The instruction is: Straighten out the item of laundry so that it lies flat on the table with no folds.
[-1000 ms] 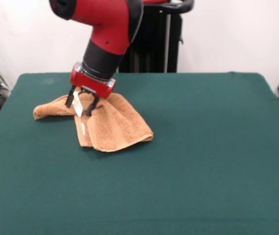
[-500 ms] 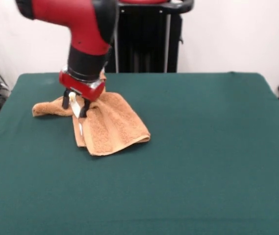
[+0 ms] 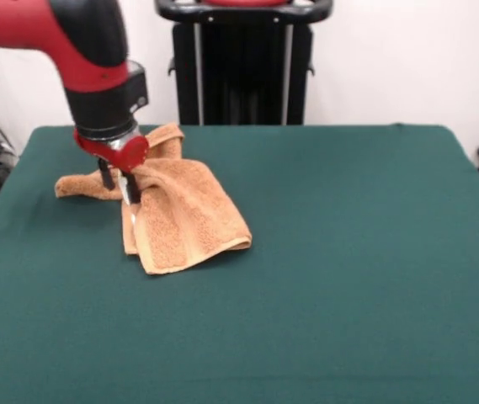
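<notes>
One towel point(image 3: 176, 215) is present, orange-tan, left of centre in the frame. One table point(image 3: 348, 252) is present, covered in dark green cloth and filling the lower two thirds of the frame. One robot arm point(image 3: 71, 42) is present, red and black, at the upper left. One gripper point(image 3: 117, 187) is counted at its lower end. One black stand point(image 3: 243, 63) is counted at upper centre.

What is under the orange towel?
The green table lies under the towel. The towel is folded over itself, so its lower layers and anything beneath are covered. The gripper presses into its top.
</notes>
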Controlling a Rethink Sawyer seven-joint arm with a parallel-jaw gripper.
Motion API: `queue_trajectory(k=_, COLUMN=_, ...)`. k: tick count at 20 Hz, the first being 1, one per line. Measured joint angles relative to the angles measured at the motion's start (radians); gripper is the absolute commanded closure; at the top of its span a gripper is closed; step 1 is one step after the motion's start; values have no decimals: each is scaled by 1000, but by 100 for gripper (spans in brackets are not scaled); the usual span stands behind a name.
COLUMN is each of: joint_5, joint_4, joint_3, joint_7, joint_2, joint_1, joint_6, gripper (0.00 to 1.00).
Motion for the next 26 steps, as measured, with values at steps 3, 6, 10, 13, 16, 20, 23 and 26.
queue_trajectory(k=3, joint_5=4, joint_4=0, joint_3=44, joint_7=-47, joint_2=8, joint_1=-44, joint_6=36, gripper=0)
queue_trajectory(k=6, joint_5=2, joint_4=0, joint_3=58, joint_7=-82, joint_2=10, joint_1=-50, joint_6=52, gripper=0)
queue_trajectory(k=10, joint_5=1, joint_4=0, joint_3=47, joint_7=-83, joint_2=10, joint_1=-19, joint_6=52, gripper=0)
queue_trajectory(k=13, joint_5=1, joint_4=0, joint_3=42, joint_7=-83, joint_2=10, joint_1=-4, joint_6=53, gripper=0)
queue_trajectory(k=16, joint_5=1, joint_4=0, joint_3=42, joint_7=-82, joint_2=11, joint_1=5, joint_6=59, gripper=0)
queue_trajectory(k=20, joint_5=1, joint_4=-1, joint_3=28, joint_7=-82, joint_2=10, joint_1=26, joint_6=61, gripper=0)
queue_trajectory(k=23, joint_5=1, joint_4=-9, joint_3=6, joint_7=-82, joint_2=10, joint_1=61, joint_6=68, gripper=0)
queue_trajectory(k=26, joint_5=1, joint_4=-12, joint_3=-11, joint_7=-82, joint_2=11, joint_1=102, joint_6=94, gripper=100)
